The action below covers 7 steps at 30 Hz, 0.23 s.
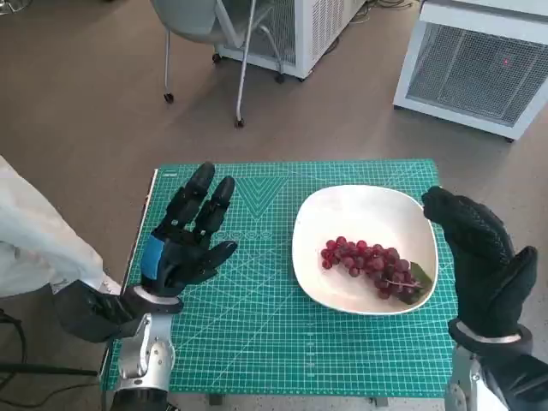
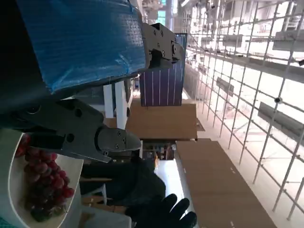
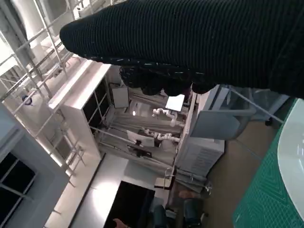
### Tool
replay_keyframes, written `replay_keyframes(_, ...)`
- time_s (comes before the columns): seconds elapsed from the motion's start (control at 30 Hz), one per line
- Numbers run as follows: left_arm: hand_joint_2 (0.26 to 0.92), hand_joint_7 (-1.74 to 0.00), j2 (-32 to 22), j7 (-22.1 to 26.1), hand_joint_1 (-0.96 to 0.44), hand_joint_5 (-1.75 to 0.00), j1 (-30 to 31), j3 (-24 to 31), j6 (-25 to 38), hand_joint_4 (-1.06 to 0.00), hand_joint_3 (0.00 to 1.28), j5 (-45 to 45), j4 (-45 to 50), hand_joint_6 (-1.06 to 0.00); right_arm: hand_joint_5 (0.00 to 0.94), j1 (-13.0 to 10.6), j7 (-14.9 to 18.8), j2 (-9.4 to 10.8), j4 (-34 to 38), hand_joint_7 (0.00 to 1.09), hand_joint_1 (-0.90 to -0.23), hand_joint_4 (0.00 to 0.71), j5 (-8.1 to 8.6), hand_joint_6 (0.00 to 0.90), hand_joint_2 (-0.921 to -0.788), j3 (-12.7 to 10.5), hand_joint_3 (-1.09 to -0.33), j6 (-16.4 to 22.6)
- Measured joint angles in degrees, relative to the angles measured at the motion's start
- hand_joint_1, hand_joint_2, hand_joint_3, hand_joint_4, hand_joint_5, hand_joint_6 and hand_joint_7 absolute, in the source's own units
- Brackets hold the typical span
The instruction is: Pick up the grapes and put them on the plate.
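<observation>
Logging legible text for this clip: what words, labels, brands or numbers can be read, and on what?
None can be read.
Green gridded cutting mat: faint pale print near the left hand, too small and blurred.
White bowl-shaped plate and red grapes: no markings visible.
Wrist views: no legible signs.

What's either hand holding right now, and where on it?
Nothing. Left hand and right hand are both open; the grapes lie untouched on the plate.
</observation>
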State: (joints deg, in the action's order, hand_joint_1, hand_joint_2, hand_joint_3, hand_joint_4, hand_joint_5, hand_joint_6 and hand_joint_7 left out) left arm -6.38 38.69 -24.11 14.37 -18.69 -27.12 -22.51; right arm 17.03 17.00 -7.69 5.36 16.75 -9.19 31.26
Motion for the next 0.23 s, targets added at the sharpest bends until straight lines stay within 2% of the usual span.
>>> replay_keyframes(0.23, 0.921, -0.02, 0.0, -1.2, 0.01, -0.01, 0.41, -0.34, 0.28, -0.16, 0.23, 0.06, 1.46, -0.24, 0.003, 0.0, 0.17, -0.14, -0.14, 0.55, -0.521, 0.468, 0.31, 0.153, -0.921, 0.0, -0.537, -0.28)
